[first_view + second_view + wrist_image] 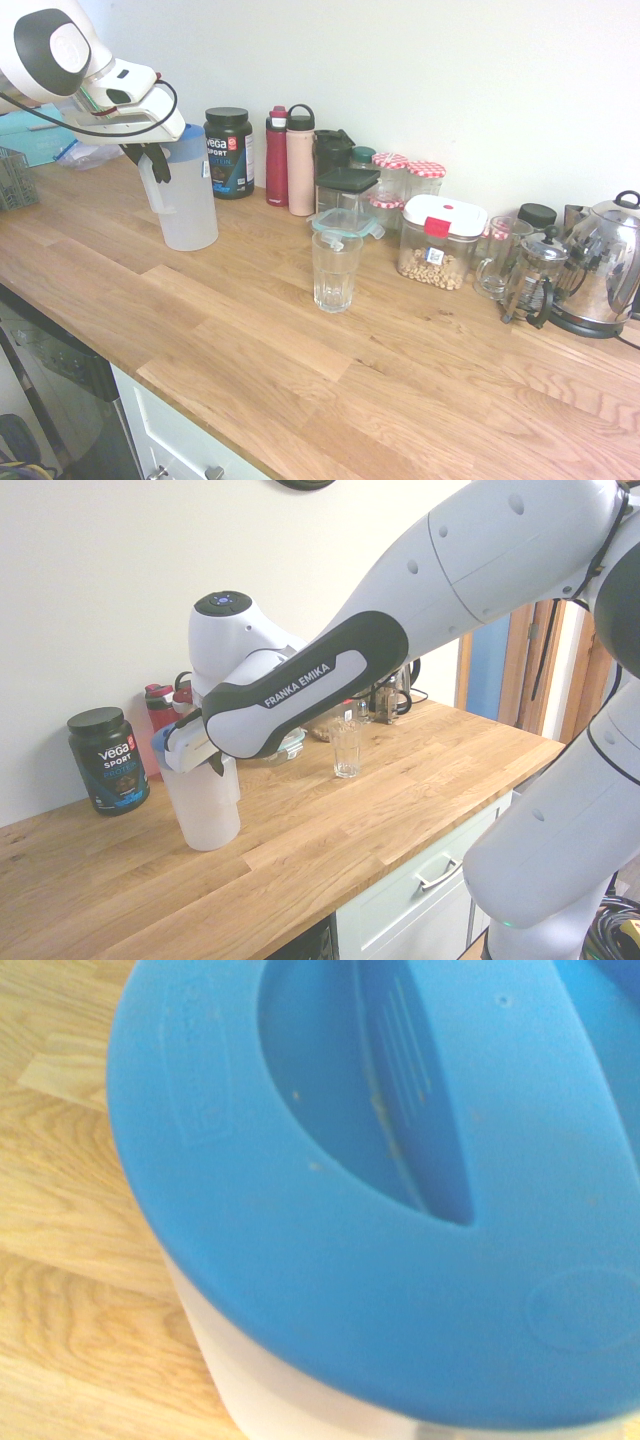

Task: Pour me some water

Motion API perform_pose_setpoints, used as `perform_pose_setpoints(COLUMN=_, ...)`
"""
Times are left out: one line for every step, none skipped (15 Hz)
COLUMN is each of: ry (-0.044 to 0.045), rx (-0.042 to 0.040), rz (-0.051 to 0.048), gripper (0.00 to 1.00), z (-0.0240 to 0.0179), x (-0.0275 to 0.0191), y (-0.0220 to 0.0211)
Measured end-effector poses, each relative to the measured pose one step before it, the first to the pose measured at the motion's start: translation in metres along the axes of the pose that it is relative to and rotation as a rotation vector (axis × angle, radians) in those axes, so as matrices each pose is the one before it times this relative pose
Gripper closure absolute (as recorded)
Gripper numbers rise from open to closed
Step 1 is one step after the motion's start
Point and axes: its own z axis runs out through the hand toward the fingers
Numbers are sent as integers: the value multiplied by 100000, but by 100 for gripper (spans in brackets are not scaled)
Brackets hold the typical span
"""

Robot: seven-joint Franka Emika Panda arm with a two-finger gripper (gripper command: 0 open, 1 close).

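One frosted jug (pixel 192 210) with a blue lid (pixel 330 1260) is standing on the worktop (pixel 250 340), over on the left in the first exterior view, and the claw (pixel 156 166) is pinching its handle, fingers pretty narrow. Some clear glass (pixel 335 275) is sitting well off to the right.

The first exterior view looks down across the desk (pixel 260 340); the second faces it from the opposite side; the wrist view, very close, shares the blue lid (pixel 330 1290).

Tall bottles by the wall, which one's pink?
The pale pink one with the black loop cap; its neighbour is deep red.
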Motion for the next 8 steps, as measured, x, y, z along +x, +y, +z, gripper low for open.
perform_pose_setpoints(ry=-132, rx=-17, rz=375, gripper=0, z=-113, x=70, y=-69)
perform_pose_setpoints(ry=-122, rx=-187, rz=587, gripper=0, z=-49, x=-60, y=-22)
perform_pose_setpoints(ry=178, rx=-212, rz=443, gripper=0, z=38, x=27, y=-10)
perform_pose_setpoints(ry=323, rx=-197, rz=662, gripper=0, z=69, x=260, y=12)
perform_pose_setpoints(ry=-73, rx=-23, rz=704, gripper=0, z=-145, x=362, y=-2)
perform_pose_setpoints(ry=-460, rx=-319, rz=677, gripper=0, z=-317, x=300, y=79)
perform_pose_setpoints(ry=-551, rx=-102, rz=495, gripper=0, z=-704, x=99, y=46)
perform_pose_setpoints(ry=-2394, rx=-281, rz=570, gripper=0, z=-1220, x=-131, y=327)
